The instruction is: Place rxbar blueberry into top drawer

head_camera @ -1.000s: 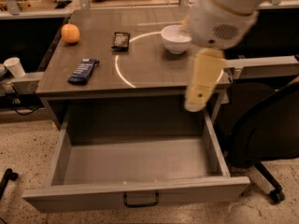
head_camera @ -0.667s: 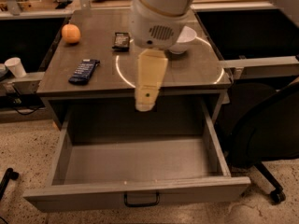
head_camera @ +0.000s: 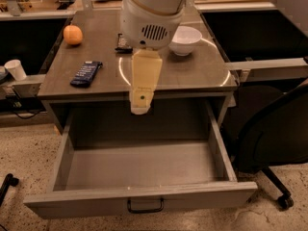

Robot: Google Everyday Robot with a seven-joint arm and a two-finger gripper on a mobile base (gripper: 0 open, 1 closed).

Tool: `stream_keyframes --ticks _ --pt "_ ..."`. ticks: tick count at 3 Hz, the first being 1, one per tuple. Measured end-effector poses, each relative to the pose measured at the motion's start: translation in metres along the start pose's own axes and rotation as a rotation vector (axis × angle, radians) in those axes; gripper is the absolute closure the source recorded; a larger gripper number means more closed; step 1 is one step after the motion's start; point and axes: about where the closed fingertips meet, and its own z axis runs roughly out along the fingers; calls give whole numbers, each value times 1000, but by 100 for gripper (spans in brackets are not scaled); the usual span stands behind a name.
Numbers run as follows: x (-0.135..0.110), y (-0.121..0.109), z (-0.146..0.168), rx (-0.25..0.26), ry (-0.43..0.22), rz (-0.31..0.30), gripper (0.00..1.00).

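I am swinging the gripper point(head_camera: 140, 105) leftward, and it is now hanging over the back edge of the open drawer point(head_camera: 139, 167) (open or closed, I cannot tell). The blue bar point(head_camera: 86, 73) is still lying on the table point(head_camera: 192, 76), behind the drawer's left corner, so pickup is coming.

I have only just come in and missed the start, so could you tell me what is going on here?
A one-armed robot is working at a grey table whose top drawer is pulled open, with nothing visible inside. Its end effector hangs over the table's front edge, above the drawer. The rxbar blueberry lies on the tabletop, apart from the end effector and not yet in the drawer. An orange, a white bowl and a black bar share the table.
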Motion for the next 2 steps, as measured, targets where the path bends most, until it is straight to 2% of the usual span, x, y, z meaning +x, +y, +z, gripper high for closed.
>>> stream_keyframes --ticks 1,2 --pt "-28 -42 31 -18 -112 -59 0" --pt "-69 -90 60 15 -231 -114 0"
